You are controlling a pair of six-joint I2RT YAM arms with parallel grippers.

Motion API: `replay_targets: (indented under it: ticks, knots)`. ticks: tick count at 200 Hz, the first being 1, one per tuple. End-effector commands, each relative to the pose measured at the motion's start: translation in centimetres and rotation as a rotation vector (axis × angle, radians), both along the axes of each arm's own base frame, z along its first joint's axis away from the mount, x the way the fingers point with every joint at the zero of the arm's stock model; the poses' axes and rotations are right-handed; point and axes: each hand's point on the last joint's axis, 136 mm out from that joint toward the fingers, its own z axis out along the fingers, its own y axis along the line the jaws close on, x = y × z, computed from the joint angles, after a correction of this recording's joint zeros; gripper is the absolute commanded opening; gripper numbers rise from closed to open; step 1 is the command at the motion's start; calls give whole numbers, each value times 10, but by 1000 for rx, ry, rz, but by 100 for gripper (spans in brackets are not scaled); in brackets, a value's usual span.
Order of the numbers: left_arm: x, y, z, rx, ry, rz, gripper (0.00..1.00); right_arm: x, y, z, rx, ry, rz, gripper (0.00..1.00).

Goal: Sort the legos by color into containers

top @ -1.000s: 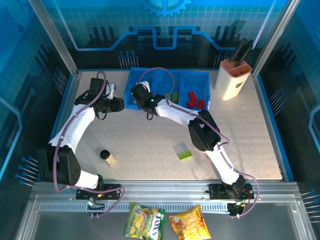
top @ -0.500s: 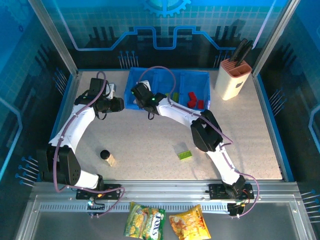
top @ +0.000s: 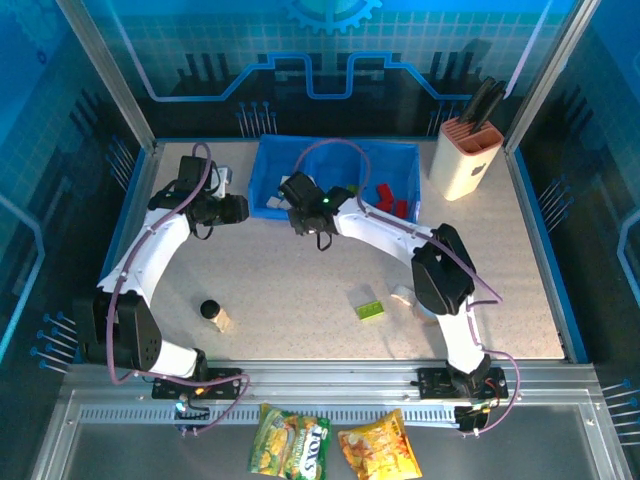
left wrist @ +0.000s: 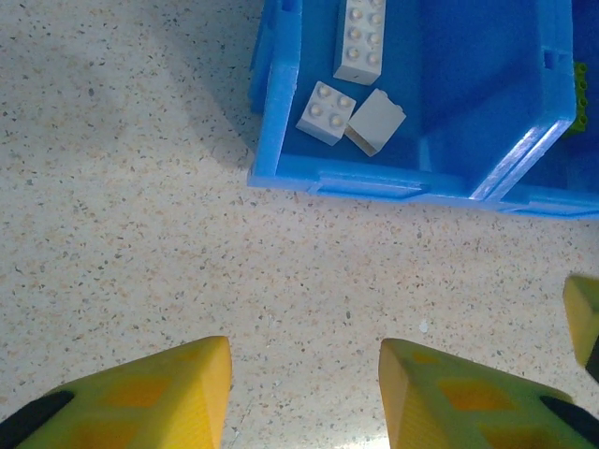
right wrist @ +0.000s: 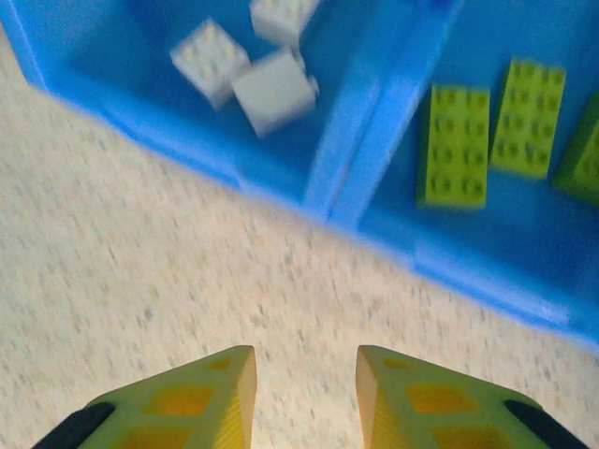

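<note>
When viewed from above, the left fingers [top: 240, 209] and right fingers [top: 300, 195] were held at the blue tray's [top: 262, 160] near wall. One green lego [top: 370, 310] and one pale lego [top: 402, 296] were left unsorted on the counter [top: 300, 280], nearer than the tray.

From the left wrist, those fingers were seen parted and empty, and three white legos [left wrist: 325, 110] were grouped by colour in the tray's end compartment.

From the right wrist, the fingers were likewise seen parted and empty, and three green legos [right wrist: 456, 145] were counted in the next compartment.

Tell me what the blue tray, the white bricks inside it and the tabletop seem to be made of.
Blue tray: moulded plastic, slightly glossy; its rim and divider catch light. White bricks: hard plastic, smooth with moulded studs. Tabletop: speckled beige, probably laminate or stone-look composite, matt.
</note>
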Motion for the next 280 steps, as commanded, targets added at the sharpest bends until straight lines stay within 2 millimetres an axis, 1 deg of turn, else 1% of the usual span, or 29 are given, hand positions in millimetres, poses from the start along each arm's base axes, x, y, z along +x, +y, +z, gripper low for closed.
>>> replay_targets:
  ticks: [1, 49, 90, 108, 134, 155, 184, 204, 220, 263, 280]
  knots:
    - [-1, -1, 8, -26, -29, -13, 47, -42, -24, -8, -34, 137, -2, 35]
    - [-2, 0, 10, -29, -32, -11, 47, -93, -66, -20, -120, 259, 7, 38]
    - [-2, 0, 10, -31, -33, -11, 47, -129, -96, -27, -237, 329, 22, 43]
    - [-2, 1, 10, -31, -33, -9, 47, -143, -105, -30, -272, 358, 32, 47]
    - [-2, 2, 10, -29, -33, -7, 47, -162, -119, -41, -308, 411, 29, 54]
    - [-1, 2, 10, -27, -33, -6, 47, -177, -127, -50, -307, 453, 21, 64]
    - [-1, 2, 8, -29, -28, -6, 47, -192, -138, -63, -306, 495, 2, 77]
    - [-1, 1, 7, -37, -23, -6, 47, -200, -145, -72, -310, 517, -20, 81]
    - [-1, 0, 6, -41, -19, -9, 47, -204, -146, -79, -300, 528, -37, 86]
    - [0, 0, 4, -42, -16, -9, 47, -208, -140, -95, -240, 564, -66, 89]
    - [0, 0, 4, -42, -15, -8, 47, -209, -141, -100, -235, 575, -78, 89]
